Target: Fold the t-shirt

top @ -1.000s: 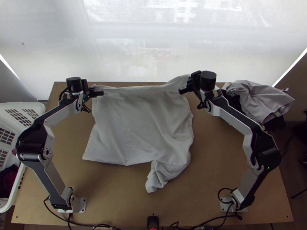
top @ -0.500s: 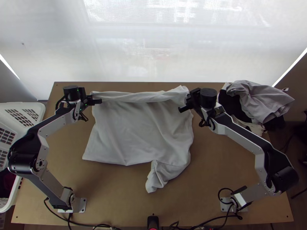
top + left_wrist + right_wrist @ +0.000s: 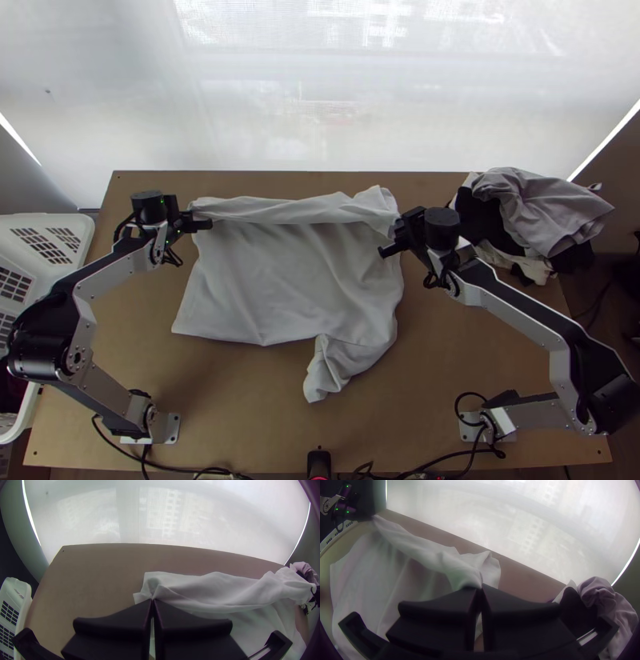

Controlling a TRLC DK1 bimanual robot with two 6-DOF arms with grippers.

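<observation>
My left claw (image 3: 206, 225) and right claw (image 3: 386, 251) each pinch the white t-shirt (image 3: 288, 280) near its far edge, turned over in a strip, the rest lying spread on the wooden surface (image 3: 240, 408). At my left, the white plastic basket (image 3: 80, 226) holds dark cloth (image 3: 11, 396).

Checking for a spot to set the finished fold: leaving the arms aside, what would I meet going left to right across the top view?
White perforated laundry basket → light t-shirt → pile of grey, black and pale garments.
</observation>
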